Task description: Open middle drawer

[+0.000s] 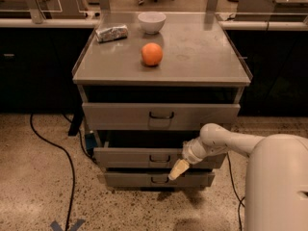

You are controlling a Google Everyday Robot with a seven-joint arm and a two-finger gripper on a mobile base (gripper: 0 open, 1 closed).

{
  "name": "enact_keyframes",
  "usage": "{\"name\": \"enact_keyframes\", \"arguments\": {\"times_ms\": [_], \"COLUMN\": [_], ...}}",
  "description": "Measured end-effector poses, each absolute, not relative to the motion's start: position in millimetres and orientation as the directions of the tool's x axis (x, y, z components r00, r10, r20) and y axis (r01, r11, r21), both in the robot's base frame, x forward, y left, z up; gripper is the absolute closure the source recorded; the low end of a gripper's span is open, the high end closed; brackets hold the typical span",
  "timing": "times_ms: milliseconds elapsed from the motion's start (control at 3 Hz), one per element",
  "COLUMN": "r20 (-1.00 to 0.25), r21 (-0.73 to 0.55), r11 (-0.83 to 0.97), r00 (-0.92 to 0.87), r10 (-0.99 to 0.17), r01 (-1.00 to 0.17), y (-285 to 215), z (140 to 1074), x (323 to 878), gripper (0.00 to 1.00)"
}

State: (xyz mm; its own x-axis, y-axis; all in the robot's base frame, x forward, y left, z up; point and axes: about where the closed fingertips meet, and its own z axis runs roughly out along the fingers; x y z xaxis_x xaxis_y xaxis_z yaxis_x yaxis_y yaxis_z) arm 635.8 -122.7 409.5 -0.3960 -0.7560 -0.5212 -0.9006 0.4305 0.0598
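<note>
The grey cabinet has three drawers with dark loop handles. The middle drawer (130, 158) stands slightly pulled out, with a dark gap above its front. Its handle (160, 158) is at centre. My gripper (177, 170), with cream tips on a white arm coming from the lower right, hangs just right of and below that handle. It overlaps the lower edge of the middle drawer front and the top of the bottom drawer (130, 179). The top drawer (120, 115) is the tallest and is also a little out.
An orange (151, 54), a white bowl (151, 22) and a foil-wrapped packet (111, 32) lie on the cabinet top (202, 57). A black cable (67, 158) runs over the speckled floor at the left. Dark counters stand behind on both sides.
</note>
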Motion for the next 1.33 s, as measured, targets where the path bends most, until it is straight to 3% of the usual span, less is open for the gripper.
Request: {"name": "enact_keyframes", "arguments": {"times_ms": [333,1333], "r20": [-0.534,-0.522], "r21": [0.113,0.126], "r11": [0.384,0.398], "r00": [-0.382,-0.402], "r10": [-0.754,-0.752], "r01": [-0.916,-0.909], "y": [-121.9,-116.0], "z": [422.4,411.9], "x": [601.0,575.2], "gripper": [0.00,0.00]}}
